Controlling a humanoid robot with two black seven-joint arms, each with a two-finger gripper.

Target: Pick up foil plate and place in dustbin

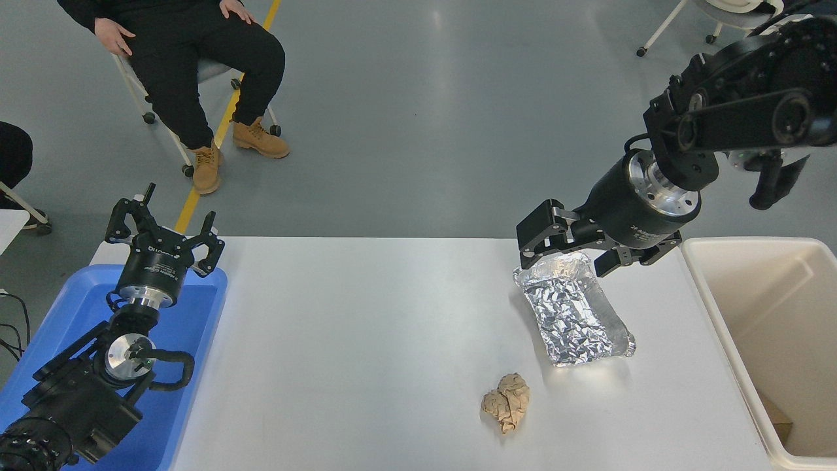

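Two black fingers of the right gripper [567,252] straddle the far end of the foil plate [575,314], seemingly spread, not clamped. Beside it stands the dustbin [732,314]. Left gripper [163,226] hangs spread over the blue tray [196,327].

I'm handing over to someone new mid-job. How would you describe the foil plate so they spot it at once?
Start at the big cream dustbin at the right end of the white table. Just left of it, under the open right gripper, lies the foil plate. It is shiny, crinkled silver and rectangular, unlike the small brown paper ball nearer the camera.
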